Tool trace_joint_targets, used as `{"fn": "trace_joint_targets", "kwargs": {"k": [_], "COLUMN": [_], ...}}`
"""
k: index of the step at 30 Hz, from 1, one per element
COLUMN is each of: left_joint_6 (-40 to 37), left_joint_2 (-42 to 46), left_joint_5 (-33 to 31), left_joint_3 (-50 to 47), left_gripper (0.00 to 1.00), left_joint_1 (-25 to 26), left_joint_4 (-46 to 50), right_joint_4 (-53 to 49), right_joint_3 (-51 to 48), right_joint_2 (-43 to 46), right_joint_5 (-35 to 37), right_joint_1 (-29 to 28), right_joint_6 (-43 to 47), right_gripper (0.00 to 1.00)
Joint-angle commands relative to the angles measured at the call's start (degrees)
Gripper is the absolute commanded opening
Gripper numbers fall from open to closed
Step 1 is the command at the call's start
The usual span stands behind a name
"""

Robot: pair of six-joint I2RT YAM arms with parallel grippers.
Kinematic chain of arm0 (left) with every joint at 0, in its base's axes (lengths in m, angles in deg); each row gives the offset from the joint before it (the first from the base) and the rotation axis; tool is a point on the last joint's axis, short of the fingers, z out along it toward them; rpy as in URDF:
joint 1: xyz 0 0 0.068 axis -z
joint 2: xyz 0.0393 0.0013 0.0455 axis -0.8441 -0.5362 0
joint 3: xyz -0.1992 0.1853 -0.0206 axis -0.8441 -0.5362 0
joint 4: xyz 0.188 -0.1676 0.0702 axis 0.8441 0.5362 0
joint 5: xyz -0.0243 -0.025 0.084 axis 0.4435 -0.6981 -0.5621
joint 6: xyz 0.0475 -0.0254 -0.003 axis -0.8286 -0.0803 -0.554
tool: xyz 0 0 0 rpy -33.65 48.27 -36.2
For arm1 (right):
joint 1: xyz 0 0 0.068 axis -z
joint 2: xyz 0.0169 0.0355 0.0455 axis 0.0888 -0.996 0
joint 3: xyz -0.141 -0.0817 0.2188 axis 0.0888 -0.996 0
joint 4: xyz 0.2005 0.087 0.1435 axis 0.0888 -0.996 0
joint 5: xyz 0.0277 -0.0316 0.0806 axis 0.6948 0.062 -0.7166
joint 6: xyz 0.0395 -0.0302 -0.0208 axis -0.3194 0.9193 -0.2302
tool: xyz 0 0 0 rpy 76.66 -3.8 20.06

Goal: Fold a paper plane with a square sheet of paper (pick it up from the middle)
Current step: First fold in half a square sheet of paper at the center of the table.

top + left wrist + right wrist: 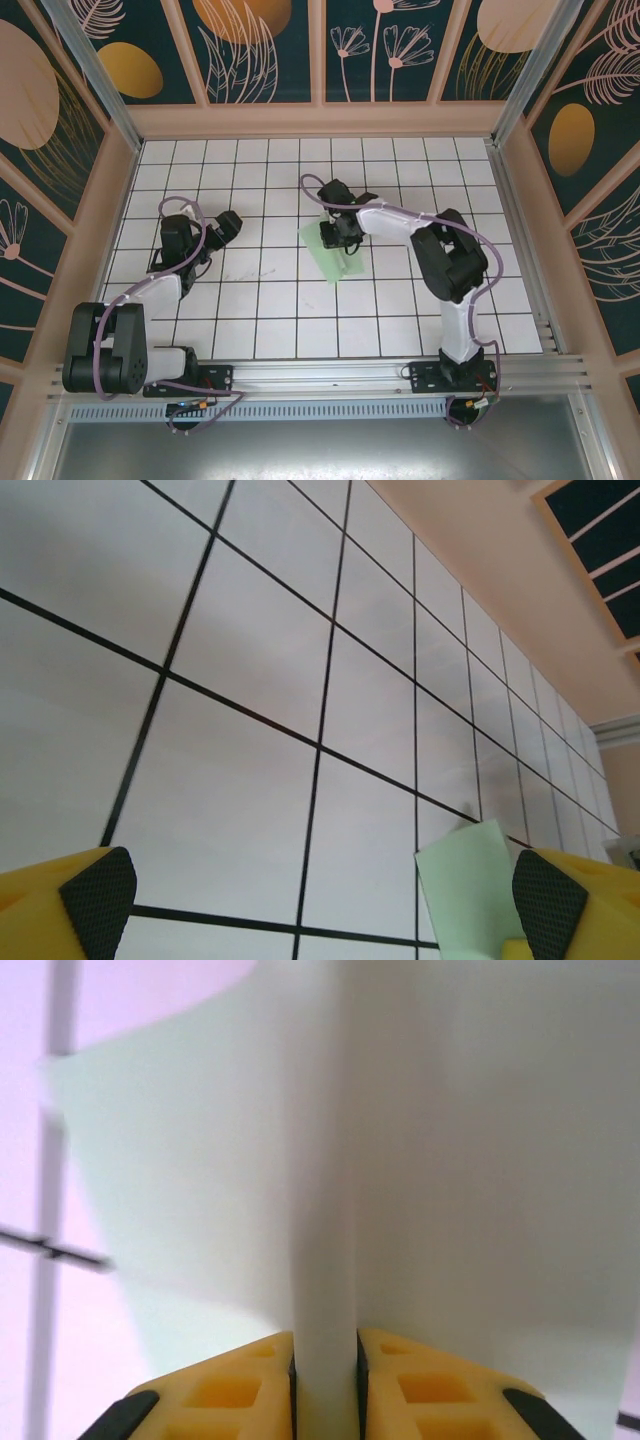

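Dark teal wall panels painted with orange discs and pale leaves box in the white grid-lined table, and both arms are reaching out over it. Over on the left, the left gripper hangs above bare tiles, well apart from the paper. Its wrist camera shows the left gripper spread wide, with yellow fingers and their black pads at either edge and nothing between them.

Now to the middle: the thin pale mint-green square sheet of paper sits near the centre of the grid, its near corner flat on the tiles. A corner of the paper peeks in low on the right of the left wrist view.

Right on top of it, the right gripper is down at the sheet's middle. Up close, the right gripper is pressed tight on a raised ridge of paper, which stands upright between the yellow fingers while the sheet falls away on both sides.
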Motion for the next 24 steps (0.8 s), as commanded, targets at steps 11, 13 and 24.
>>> {"fn": "trace_joint_targets", "kwargs": {"k": [11, 13, 24], "left_joint_6": [12.4, 13.2, 23.2], "left_joint_2": [-4.2, -5.7, -21.0], "left_joint_5": [20.5, 21.6, 23.0], "left_joint_3": [-4.4, -4.0, -0.2], "left_gripper": [0.92, 0.9, 0.7], "left_joint_1": [1.3, 2.9, 12.2], "left_joint_4": [-20.4, -21.7, -35.1], "right_joint_4": [37.1, 37.7, 37.8], "right_joint_3": [-15.5, -16.8, -20.0], "right_joint_2": [10.6, 9.5, 6.7], "right_joint_5": [-35.4, -35.1, -32.0], "right_joint_1": [6.4, 6.6, 9.8], "right_joint_6": [-22.4, -23.0, -27.2], "right_gripper": [0.22, 0.24, 0.35]}}
